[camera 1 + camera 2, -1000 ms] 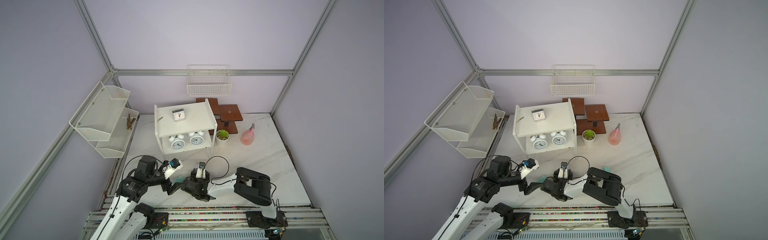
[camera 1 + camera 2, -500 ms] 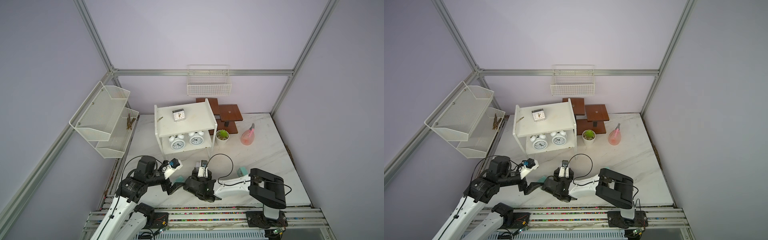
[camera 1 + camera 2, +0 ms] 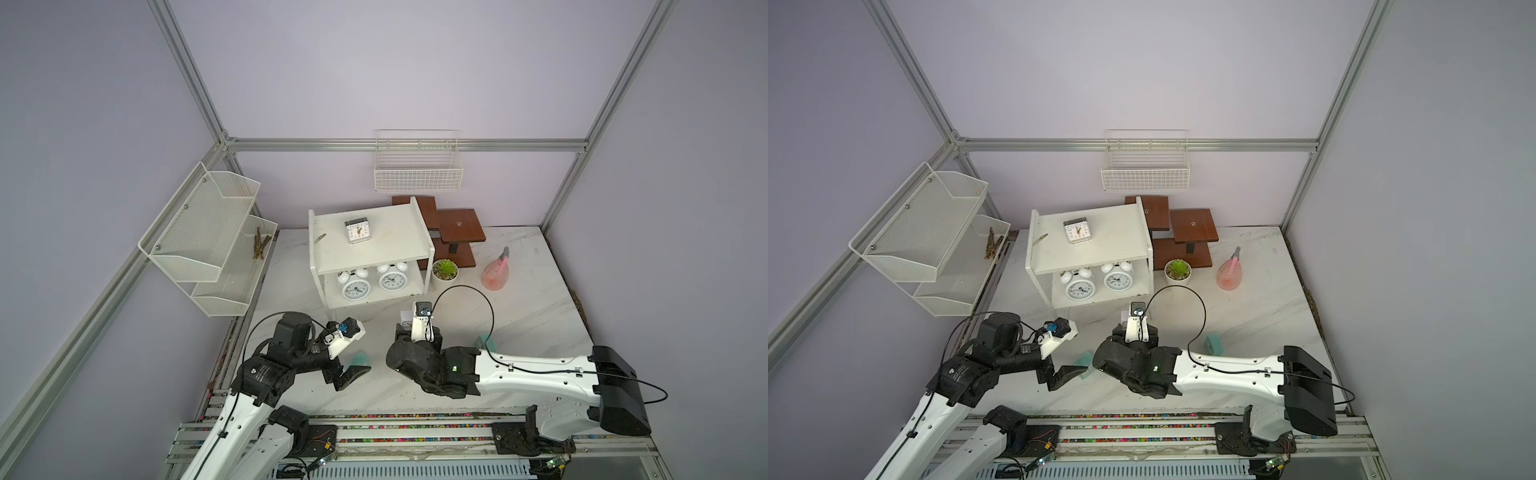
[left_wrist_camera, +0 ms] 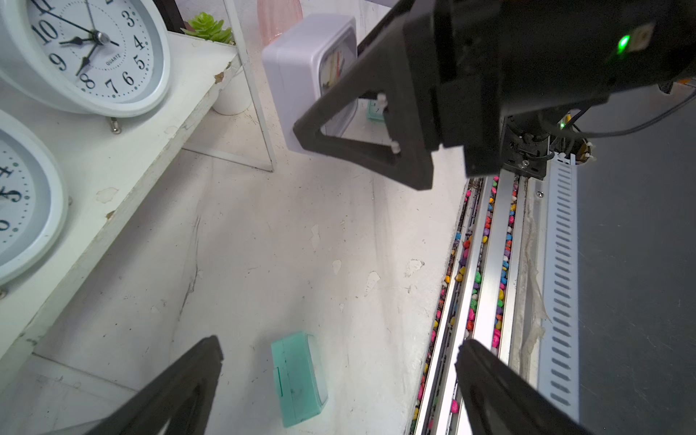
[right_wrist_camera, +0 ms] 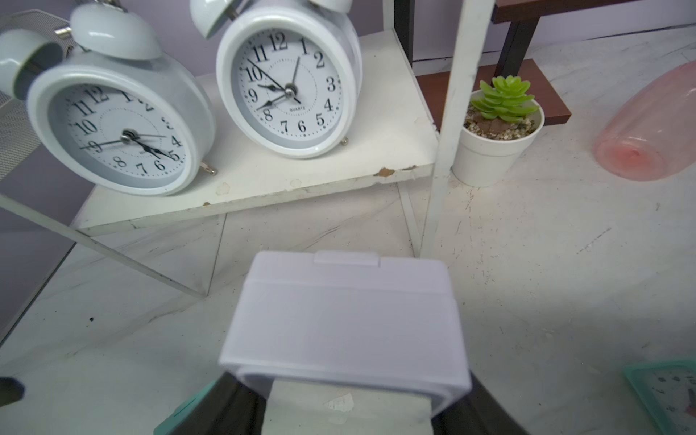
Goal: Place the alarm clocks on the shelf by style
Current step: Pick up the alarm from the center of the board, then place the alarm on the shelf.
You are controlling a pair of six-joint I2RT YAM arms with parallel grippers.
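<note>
Metal rails (image 4: pixel 489 263) holding bright pebbles (image 4: pixel 472 297) run along the near edge of the pale marble worktop (image 3: pixel 519 316). Just past them the left tool (image 4: pixel 338 344) hangs spread wide with nothing in it. A mint clock (image 4: pixel 299 376) sits on the worktop in the gap between its black fingers (image 4: pixel 188 376), apparently untouched. In both top views that clock lies just beside one fingertip. Beside it, the right tool (image 5: pixel 348 380) is clenched on the white clock (image 5: pixel 346 324), with one finger (image 4: pixel 361 124) crossing its face. The clock appears to be held clear of the worktop, just in front of the shelf's right front leg. A second mint clock (image 3: pixel 486 343) stands on the worktop close to the right forearm, well apart from the first. Beyond, the shelf (image 3: pixel 386 259) carries two twin-bell clocks (image 3: pixel 356 286) upright and side by side on its lower board, faces forward. The silver-grey clock (image 3: pixel 357 231) is on the top board, with a small twig (image 3: pixel 319 238) near that board's left edge. A potted succulent (image 3: pixel 444 272) stands just beside the shelf's right legs, and a pink spray bottle (image 3: pixel 496 274) is further right. A brown stepped stand (image 3: pixel 459 226) is behind them. A wire basket (image 3: pixel 417 174) hangs on the back wall. A mesh rack (image 3: pixel 208 237) on the left wall holds a few sticks (image 3: pixel 259 245) in its lower tier.
</note>
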